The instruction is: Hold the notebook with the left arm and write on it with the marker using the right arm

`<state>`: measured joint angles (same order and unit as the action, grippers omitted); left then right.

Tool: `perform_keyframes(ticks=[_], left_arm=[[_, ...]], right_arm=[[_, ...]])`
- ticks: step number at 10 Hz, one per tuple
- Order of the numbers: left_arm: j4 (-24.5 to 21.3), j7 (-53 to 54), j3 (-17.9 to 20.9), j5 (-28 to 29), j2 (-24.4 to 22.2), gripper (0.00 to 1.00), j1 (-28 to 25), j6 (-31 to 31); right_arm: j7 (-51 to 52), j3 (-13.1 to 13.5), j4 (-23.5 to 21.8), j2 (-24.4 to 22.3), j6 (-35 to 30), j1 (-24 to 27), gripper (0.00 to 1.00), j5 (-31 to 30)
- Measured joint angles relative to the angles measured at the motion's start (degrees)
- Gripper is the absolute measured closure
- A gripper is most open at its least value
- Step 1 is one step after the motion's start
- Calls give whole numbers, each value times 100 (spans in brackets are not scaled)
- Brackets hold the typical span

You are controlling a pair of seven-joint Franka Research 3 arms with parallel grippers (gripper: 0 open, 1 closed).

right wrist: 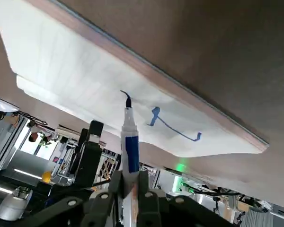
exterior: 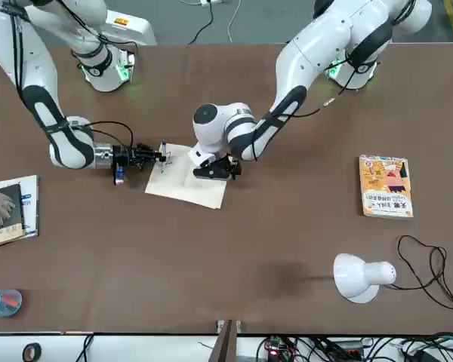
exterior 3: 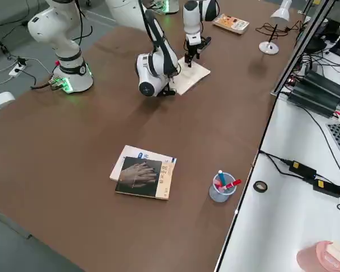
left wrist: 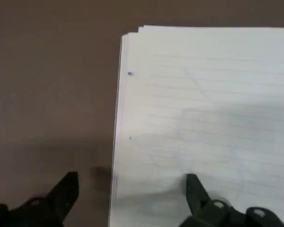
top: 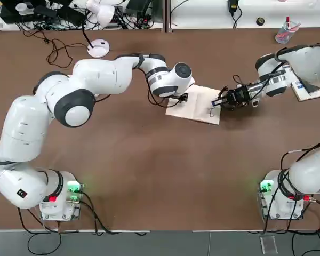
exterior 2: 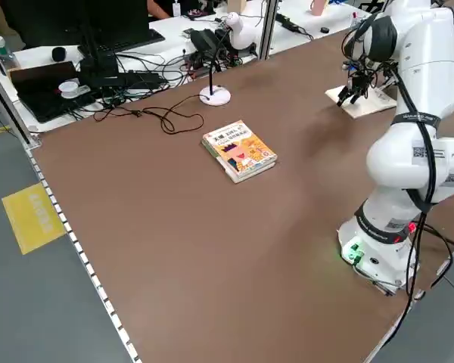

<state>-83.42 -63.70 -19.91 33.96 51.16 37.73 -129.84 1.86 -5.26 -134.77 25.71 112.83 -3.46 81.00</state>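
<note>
The cream-white notebook (top: 196, 104) lies flat at mid-table, with a blue stroke (right wrist: 175, 128) on its page. My left gripper (top: 182, 97) stands over the notebook's left edge. It is open: one finger (left wrist: 197, 191) rests on the page and the other finger (left wrist: 65, 191) is over the bare table beside it. My right gripper (top: 224, 100) comes in from the right, shut on the marker (right wrist: 129, 150). The marker's dark tip touches the page near the notebook's right edge. From across the table, the notebook (exterior: 184, 181) lies between the two grippers.
An orange-yellow illustrated book (exterior: 385, 186) lies far to the robot's left. A white desk lamp (exterior: 359, 276) stands at the far edge. A grey-covered book (exterior 3: 143, 176) and a clear cup of pens (exterior 3: 221, 187) are on the robot's right side. Cables run along the far edge.
</note>
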Motion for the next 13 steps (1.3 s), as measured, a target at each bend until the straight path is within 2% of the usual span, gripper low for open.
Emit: perform_keyframes(ticks=[5,13], left_arm=[[-1,0,0,0,0,0,0,-2],[-1,0,0,0,0,0,0,-4]], right_arm=[[24,0,0,5,33,-173,84,214],[279,45,78,52,70,-178,84,303]])
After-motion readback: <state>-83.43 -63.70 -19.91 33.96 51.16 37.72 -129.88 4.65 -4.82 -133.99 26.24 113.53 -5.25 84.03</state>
